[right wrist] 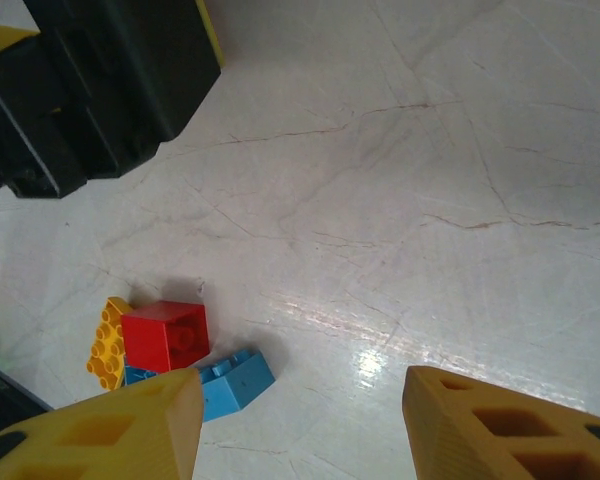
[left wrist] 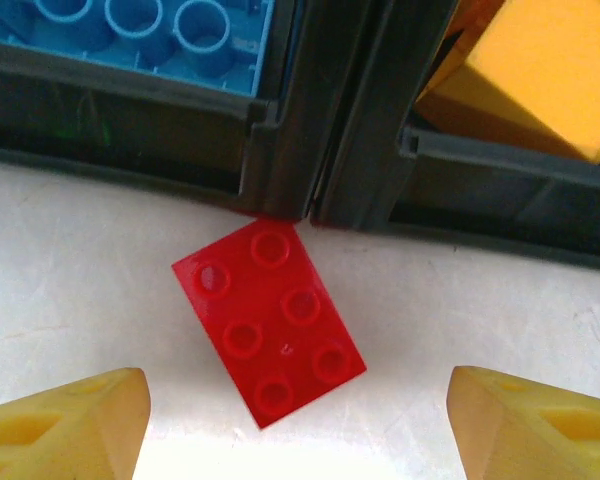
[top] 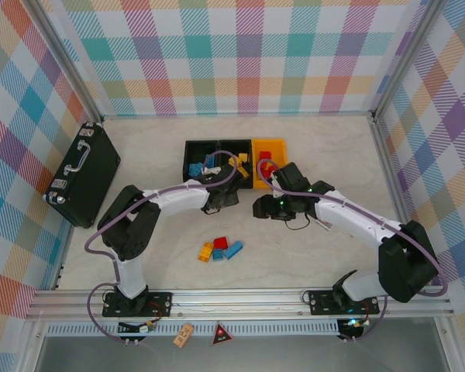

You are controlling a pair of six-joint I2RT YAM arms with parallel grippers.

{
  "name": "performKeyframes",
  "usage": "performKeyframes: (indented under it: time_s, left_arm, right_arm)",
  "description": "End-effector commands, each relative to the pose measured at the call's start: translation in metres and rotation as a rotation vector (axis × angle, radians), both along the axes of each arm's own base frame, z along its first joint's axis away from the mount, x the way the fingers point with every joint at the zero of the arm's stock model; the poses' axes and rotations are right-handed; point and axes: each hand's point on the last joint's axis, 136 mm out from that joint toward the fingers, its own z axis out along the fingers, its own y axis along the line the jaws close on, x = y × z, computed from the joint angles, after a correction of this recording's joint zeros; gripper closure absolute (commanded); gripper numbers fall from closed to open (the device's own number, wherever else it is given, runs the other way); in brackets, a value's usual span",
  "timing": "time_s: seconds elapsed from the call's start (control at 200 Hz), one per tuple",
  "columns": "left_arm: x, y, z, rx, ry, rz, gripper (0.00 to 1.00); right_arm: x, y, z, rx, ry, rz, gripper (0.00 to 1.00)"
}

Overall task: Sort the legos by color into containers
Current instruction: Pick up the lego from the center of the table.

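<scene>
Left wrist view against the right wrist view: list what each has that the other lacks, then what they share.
Left wrist: a flat red six-stud plastic brick on the pale marbled table, its corner at the seam between two black plastic bins; a blue brick in the left one, a yellow-orange brick in the right.
Right wrist: a cluster of a loose red brick, a loose yellow-orange brick and two loose blue bricks, plus an unidentifiable black form.
Both: that table, and an open, empty gripper: left gripper, right gripper.

The red brick (left wrist: 270, 335) is glossy smooth plastic; the black bins (left wrist: 130, 125) matt plastic; the table (right wrist: 400, 180) smooth, marble-veined, faintly shiny.
</scene>
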Motion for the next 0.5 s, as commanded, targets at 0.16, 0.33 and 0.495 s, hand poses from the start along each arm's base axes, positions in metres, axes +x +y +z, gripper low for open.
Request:
performKeyframes:
  time_s: [0.16,0.33,0.495]
  left_arm:
    - [0.014,0.004,-0.007,0.066,-0.017,0.046,0.25]
    - [0.017,0.006,-0.008,0.086,-0.012,0.049,0.41]
    - [0.009,0.011,-0.012,0.096,0.019,0.047,0.57]
  right_arm:
    - [0.001,-0.002,0.006,-0.006,-0.023,-0.01,0.45]
    - [0.004,0.0,0.006,-0.01,-0.024,-0.004,0.46]
    - [0.006,0.002,0.006,-0.012,-0.024,-0.002,0.46]
